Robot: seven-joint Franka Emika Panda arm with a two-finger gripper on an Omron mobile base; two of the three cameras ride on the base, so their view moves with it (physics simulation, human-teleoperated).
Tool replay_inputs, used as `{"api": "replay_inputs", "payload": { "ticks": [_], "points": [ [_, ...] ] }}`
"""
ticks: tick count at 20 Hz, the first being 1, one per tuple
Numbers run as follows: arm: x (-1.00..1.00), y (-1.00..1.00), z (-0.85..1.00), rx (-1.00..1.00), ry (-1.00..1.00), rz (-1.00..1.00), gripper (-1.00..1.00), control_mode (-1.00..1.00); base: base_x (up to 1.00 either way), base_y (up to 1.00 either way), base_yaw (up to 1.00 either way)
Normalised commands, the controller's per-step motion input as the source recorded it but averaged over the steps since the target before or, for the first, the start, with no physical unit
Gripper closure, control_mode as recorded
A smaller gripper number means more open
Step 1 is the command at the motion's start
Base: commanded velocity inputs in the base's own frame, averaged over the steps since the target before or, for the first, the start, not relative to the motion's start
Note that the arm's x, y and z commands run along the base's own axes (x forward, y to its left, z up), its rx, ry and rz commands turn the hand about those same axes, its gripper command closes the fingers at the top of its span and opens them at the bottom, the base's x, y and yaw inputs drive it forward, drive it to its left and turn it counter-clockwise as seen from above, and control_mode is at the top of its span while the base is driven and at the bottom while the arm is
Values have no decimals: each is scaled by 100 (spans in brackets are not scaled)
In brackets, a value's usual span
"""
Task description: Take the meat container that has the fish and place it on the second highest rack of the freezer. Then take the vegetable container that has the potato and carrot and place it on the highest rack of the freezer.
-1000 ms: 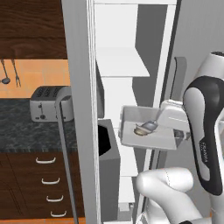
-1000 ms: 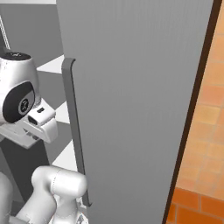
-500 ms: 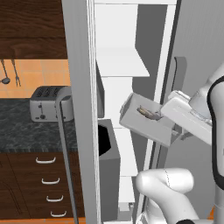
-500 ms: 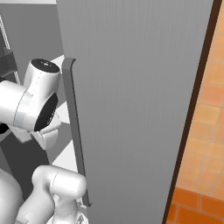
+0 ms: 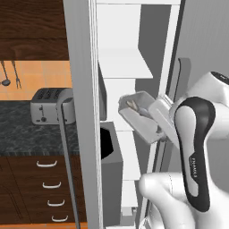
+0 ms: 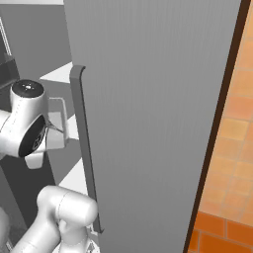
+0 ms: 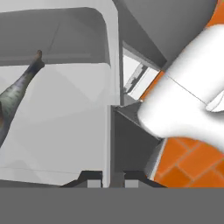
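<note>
Fingers: my gripper [image 7: 109, 177] is pinched tight on the tray [image 5: 139, 117] rim
Tray: tilted at the open freezer [image 5: 129, 58], fish [image 7: 13, 98] inside
Advice: level it first; slide onto the second shelf slowly

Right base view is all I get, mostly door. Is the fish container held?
Observer: Yes. In the hand view the jaws are shut on the wall of the meat container.
Operator: Fish inside?
Observer: Yes, the fish lies in it in the left base view.
Operator: Container level?
Observer: No, the left base view shows it tilted steeply, its open side turned away from the freezer shelves.
Operator: On a rack yet?
Observer: No, it hangs in the air in front of the white shelves.
</note>
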Motion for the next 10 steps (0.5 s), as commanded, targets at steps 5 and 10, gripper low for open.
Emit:
{"api": "replay_inputs", "payload": {
  "ticks": [5,10],
  "points": [
    [78,3,-10,0,15,-22,100,-100,0,0,0],
    [58,31,-30,-1,5,-9,100,-100,0,0,0]
  ]
}}
